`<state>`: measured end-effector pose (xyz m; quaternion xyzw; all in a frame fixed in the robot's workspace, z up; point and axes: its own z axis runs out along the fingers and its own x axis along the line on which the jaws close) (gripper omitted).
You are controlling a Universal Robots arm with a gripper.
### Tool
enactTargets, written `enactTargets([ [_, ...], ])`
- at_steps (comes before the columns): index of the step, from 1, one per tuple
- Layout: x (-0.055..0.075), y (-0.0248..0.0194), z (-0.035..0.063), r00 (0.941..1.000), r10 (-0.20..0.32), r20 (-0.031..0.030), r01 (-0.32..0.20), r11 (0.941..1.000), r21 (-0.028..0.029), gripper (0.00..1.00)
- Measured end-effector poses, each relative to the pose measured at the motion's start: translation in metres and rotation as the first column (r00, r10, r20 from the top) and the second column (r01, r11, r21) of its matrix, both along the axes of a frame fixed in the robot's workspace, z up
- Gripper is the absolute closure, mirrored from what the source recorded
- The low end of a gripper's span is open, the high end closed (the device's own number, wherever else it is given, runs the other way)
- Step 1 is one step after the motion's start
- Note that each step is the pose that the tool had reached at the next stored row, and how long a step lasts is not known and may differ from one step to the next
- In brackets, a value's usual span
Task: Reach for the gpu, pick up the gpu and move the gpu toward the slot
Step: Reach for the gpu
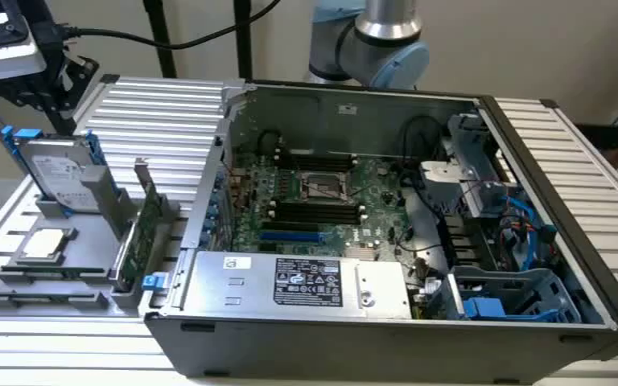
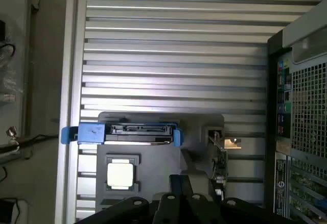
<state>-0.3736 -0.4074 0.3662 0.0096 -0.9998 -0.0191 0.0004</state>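
The gpu [image 1: 141, 233] is a thin green card standing on edge in a grey holder [image 1: 73, 285] at the exterior view's left, its silver bracket pointing up. In the wrist view the gpu [image 2: 220, 157] appears edge-on from above, beside the holder's wall. My gripper [image 1: 51, 92] hangs high above the holder's far end, well clear of the card, and holds nothing that I can see. Its black body [image 2: 179, 203] sits near the card's edge in the wrist view. A blue slot [image 1: 290, 238] lies on the motherboard inside the open computer case [image 1: 395, 322].
A silver hard drive with blue rails [image 1: 60, 173] stands upright in the same holder, and a small square silver chip [image 1: 46, 244] lies in front of it. The case wall rises right beside the gpu. Ribbed metal tabletop [image 2: 173, 55] surrounds the holder.
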Motion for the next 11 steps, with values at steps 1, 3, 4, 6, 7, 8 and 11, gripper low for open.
enactTargets([
  [1,0.0,0.0,0.0,1.0,0.0,0.0,0.0,1.0,0.0,0.89],
  [3,0.0,0.0,0.0,1.0,0.0,0.0,0.0,1.0,0.0,0.89],
  [4,0.0,0.0,0.0,1.0,0.0,0.0,0.0,1.0,0.0,0.89],
  [6,0.0,0.0,0.0,1.0,0.0,0.0,0.0,1.0,0.0,0.89],
  [7,0.0,0.0,0.0,1.0,0.0,0.0,0.0,1.0,0.0,0.89],
  [8,0.0,0.0,0.0,1.0,0.0,0.0,0.0,1.0,0.0,0.89],
  [11,0.0,0.0,0.0,1.0,0.0,0.0,0.0,1.0,0.0,0.89],
])
